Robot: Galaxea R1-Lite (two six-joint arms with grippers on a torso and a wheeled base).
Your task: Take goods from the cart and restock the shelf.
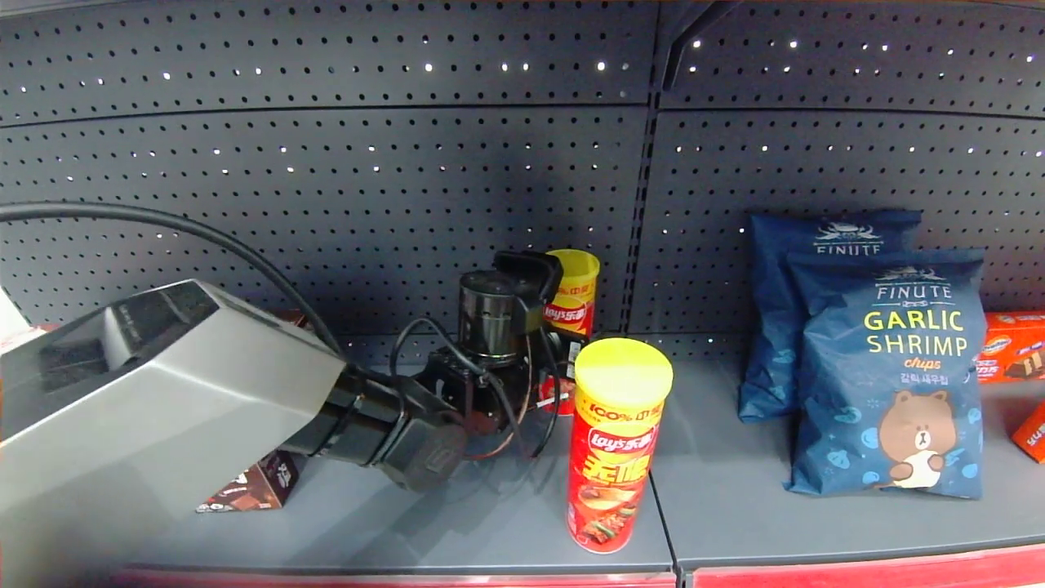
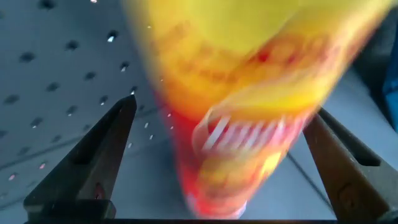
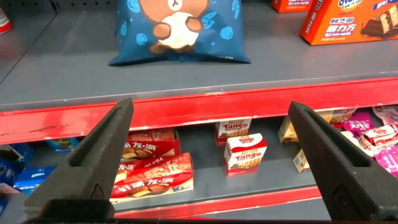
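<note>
My left claw sits spread around the back can, upright deep on the shelf behind the front can; I judge this fills the row from the rear. My right claw hangs spread and empty, out of the way

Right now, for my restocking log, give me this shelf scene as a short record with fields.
left pincer: open, one finger on either side of the rear chip can
rear chip can: upright, close to the back panel
front chip can: upright near the shelf front edge, apart from both pincers
right pincer: open, empty, before the red shelf edge
blue chip bags: two, upright, right of the cans, overlapping
orange boxes: far right
brown box: on the shelf, under the left arm
</note>
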